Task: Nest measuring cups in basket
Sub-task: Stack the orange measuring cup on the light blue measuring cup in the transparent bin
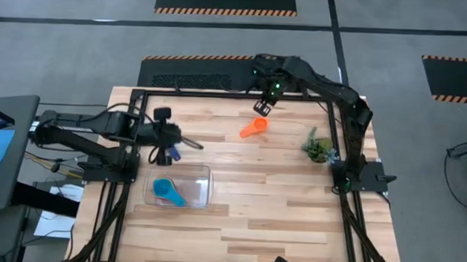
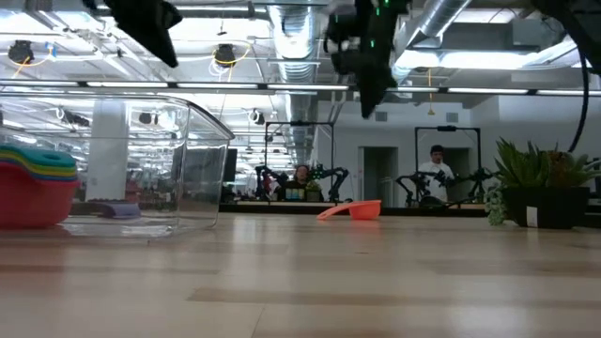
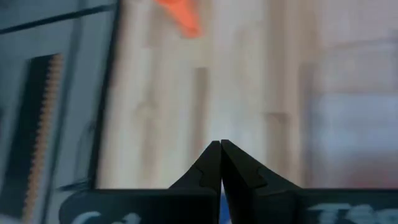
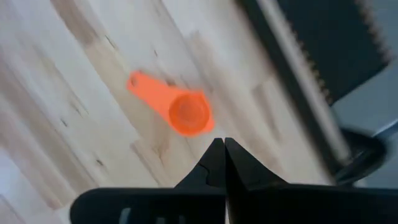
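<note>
An orange measuring cup (image 1: 253, 128) (image 4: 180, 111) lies alone on the wooden table, toward the far edge. My right gripper (image 1: 262, 108) (image 4: 219, 144) hangs shut well above and beyond it, clear of it, as the low view shows (image 2: 369, 94). The clear basket (image 1: 202, 186) stands near the table's left front. It holds nested measuring cups, blue on top (image 1: 168, 191); red, yellow and green rims show in the stack in the low view (image 2: 33, 183). My left gripper (image 1: 193, 144) (image 3: 221, 146) is shut and empty, raised beyond the basket's far side.
A small potted plant (image 1: 318, 146) (image 2: 543, 188) stands by the right arm's base at the table's right edge. A black frame (image 1: 140, 95) runs round the table. Bare wood lies between basket and orange cup. People sit in the room behind the table.
</note>
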### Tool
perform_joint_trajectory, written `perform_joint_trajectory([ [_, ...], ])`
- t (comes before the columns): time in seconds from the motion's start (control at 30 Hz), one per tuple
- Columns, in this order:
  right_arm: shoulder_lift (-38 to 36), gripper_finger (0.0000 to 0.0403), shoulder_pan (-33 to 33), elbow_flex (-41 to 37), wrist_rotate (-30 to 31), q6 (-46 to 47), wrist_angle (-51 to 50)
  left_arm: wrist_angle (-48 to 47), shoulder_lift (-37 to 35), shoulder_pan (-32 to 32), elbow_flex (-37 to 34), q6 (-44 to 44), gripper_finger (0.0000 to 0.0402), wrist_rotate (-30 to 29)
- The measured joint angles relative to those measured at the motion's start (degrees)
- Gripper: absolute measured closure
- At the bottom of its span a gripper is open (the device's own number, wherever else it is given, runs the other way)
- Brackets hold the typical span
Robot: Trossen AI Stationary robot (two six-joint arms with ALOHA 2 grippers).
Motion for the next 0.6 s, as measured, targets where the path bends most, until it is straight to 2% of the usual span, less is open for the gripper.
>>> perform_joint_trajectory([
  [0.07, 0.1, 0.0398, -0.5, -4.9, -0.5, 1.7, 2.2, 1.5, 0.0, 2.0, 0.0, 0.8, 0.0401, -2.7],
  [0.13, 0.2, 0.0397, 0.2, -8.8, -0.6, 3.0, 5.4, 2.2, 0.6, 4.6, 0.0, 3.5, 0.0401, -2.7],
  [0.27, 0.2, 0.0398, 2.2, -14.5, -0.4, 4.5, 13.8, 4.8, 1.6, 9.6, 0.0, 7.5, 0.0401, 3.2],
  [0.37, 0.1, 0.0398, 2.7, -16.4, -0.1, 5.2, 17.9, 6.8, 2.1, 12.3, 0.0, 8.5, 0.0401, 4.6],
  [0.6, 6.2, 0.0399, 2.2, -17.1, 1.0, 3.9, 17.6, 6.9, 2.1, 15.0, 0.0, 7.6, 0.0401, 4.6],
])
